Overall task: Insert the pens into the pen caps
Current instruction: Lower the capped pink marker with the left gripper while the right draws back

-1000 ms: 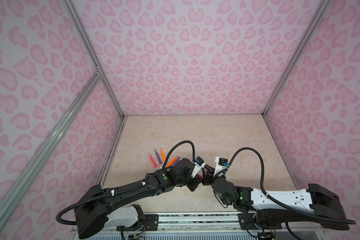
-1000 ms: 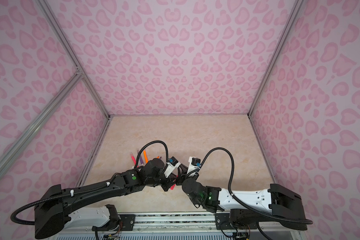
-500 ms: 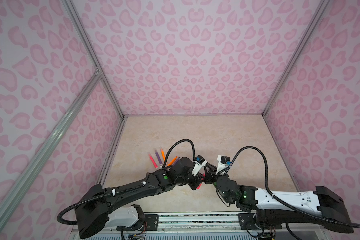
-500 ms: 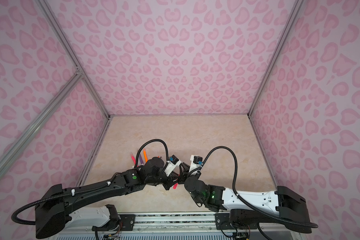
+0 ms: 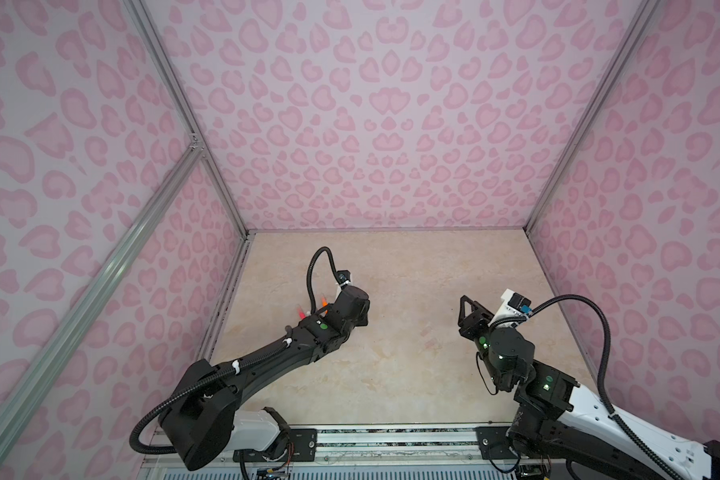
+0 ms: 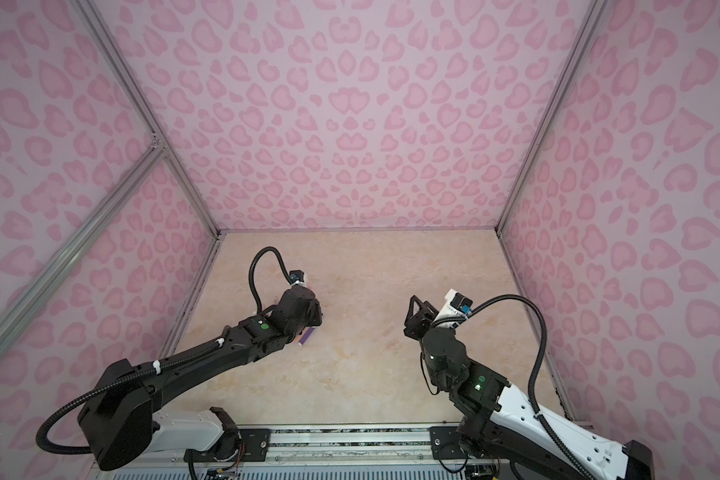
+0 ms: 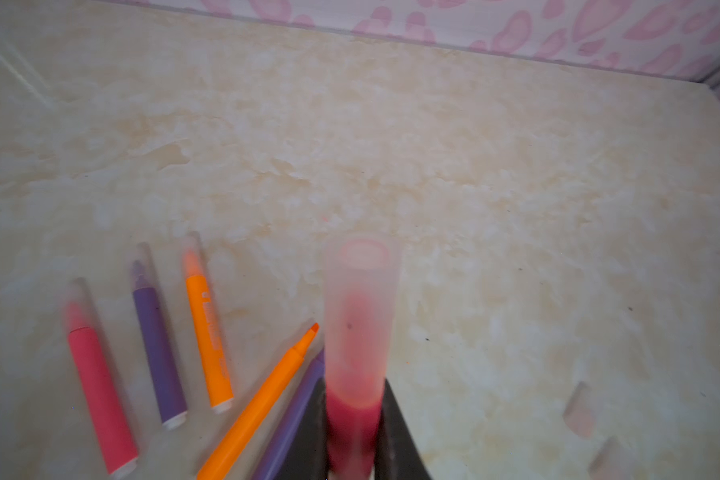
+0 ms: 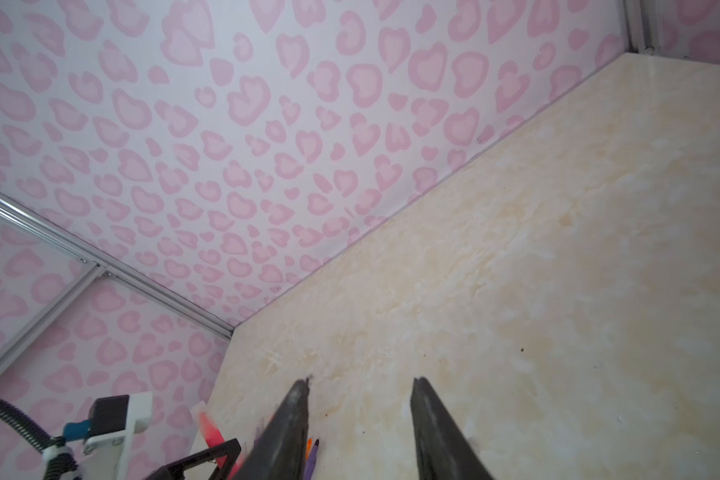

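Observation:
In the left wrist view my left gripper (image 7: 352, 399) is shut on a pink-red pen (image 7: 352, 432) that has a clear pen cap (image 7: 360, 316) over its tip. On the table below lie a capped pink-red pen (image 7: 100, 395), a capped purple pen (image 7: 156, 345) and a capped orange pen (image 7: 208, 332). Beside them are an uncapped orange pen (image 7: 262, 403) and a purple pen (image 7: 292, 411). Two loose caps (image 7: 578, 409) lie apart from them. My right gripper (image 8: 360, 386) is open and empty, and stands far right of the pens in a top view (image 5: 468, 307).
The left arm (image 5: 267, 365) hides most of the pens in both top views; only the purple pen (image 6: 307, 336) and some coloured ends (image 5: 300, 311) peek out. Pink patterned walls (image 5: 371, 124) enclose the beige table (image 5: 391, 374) on three sides.
The two grippers, which met at the table's middle, have drawn apart. The right gripper opened and swung to the right. The left gripper carried the capped pink-red pen to the left, over the other pens.

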You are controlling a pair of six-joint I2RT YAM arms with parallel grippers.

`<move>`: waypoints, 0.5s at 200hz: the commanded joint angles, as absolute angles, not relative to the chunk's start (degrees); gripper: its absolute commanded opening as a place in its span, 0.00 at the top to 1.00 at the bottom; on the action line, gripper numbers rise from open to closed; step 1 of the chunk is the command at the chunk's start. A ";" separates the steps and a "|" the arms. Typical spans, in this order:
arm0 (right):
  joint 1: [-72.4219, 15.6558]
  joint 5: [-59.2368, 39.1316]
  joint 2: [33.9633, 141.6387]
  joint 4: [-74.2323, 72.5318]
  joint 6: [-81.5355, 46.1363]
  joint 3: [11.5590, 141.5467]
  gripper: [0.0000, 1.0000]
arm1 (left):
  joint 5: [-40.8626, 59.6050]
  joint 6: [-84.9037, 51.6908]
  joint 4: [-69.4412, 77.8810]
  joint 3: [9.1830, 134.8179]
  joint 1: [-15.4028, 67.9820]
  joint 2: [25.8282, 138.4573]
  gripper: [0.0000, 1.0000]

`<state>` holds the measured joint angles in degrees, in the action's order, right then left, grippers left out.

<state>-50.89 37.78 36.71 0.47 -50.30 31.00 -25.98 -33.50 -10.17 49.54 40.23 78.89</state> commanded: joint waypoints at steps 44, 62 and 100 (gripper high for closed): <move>-40.17 36.62 23.58 1.64 -44.34 20.09 0.44 | -26.61 -37.37 -22.07 58.31 32.21 89.98 0.97; -35.05 30.61 22.50 2.54 -44.15 20.13 0.43 | -26.14 -36.75 -23.55 60.30 31.58 92.75 0.97; -30.42 20.00 28.23 -0.32 -46.67 20.16 0.43 | -24.89 -35.00 -24.57 63.22 30.43 97.36 0.97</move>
